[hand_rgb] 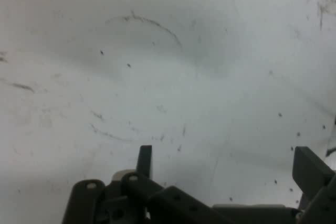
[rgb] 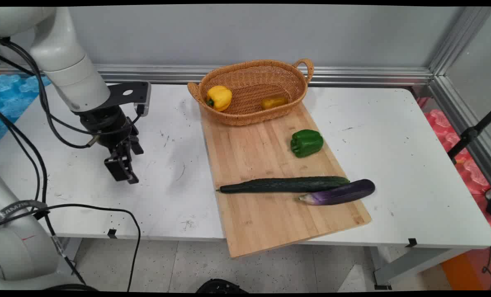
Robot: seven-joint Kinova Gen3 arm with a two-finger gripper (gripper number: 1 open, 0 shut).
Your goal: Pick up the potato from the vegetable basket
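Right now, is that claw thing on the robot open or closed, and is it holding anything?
End effector: open, holding nothing, over bare table.

No readable text, labels or numbers anywhere except the partly readable lettering on the band around the robot arm

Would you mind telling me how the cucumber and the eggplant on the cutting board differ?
The cucumber is dark green, while the eggplant is purple and fades to a pale end. The cucumber is longer and thinner; the eggplant is shorter and thicker. The cucumber lies wholly on the cutting board, whereas the eggplant's right end reaches past the board's edge. Both lie flat, nearly parallel, close together at the board's near end, far from the gripper.
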